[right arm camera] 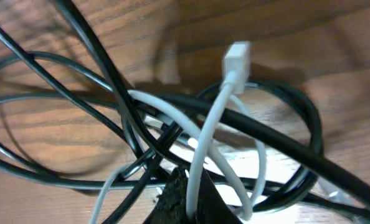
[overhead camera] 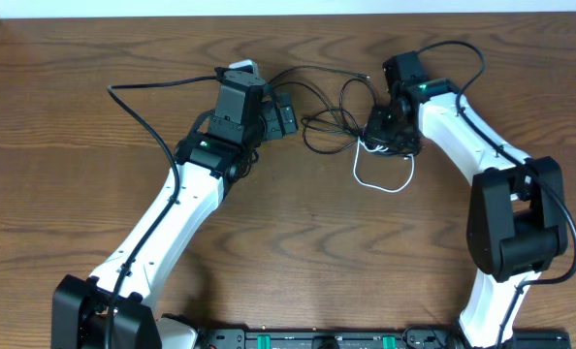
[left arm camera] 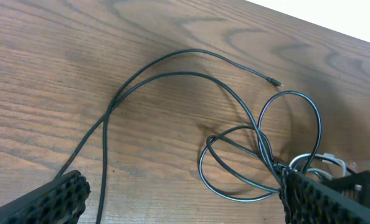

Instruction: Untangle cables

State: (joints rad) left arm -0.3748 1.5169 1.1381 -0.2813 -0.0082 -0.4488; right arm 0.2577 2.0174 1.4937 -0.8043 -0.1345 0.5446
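Your black cables [overhead camera: 336, 121] tangled at the table's [overhead camera: 75, 194] far middle, strands running left to right, white cord [right arm camera: 211, 121] plug-end up, right gripper [overhead camera: 383, 131] pinched shut on it, left gripper [left arm camera: 185, 202] spread wide, empty, above the black strands.

I work over a wooden table [overhead camera: 75, 194], brown all over and smooth, its dark grain running lengthwise in long lines and curling here and there into loops and ovals. Beyond its far edge runs a narrow white strip [overhead camera: 269, 6], plain and bright. I cannot tell whether it is wall or floor, and the same white shows past the table's edge in my left wrist view. The light is even and comes from above, leaving only soft, blurred shadows on the wood and no hard glare.
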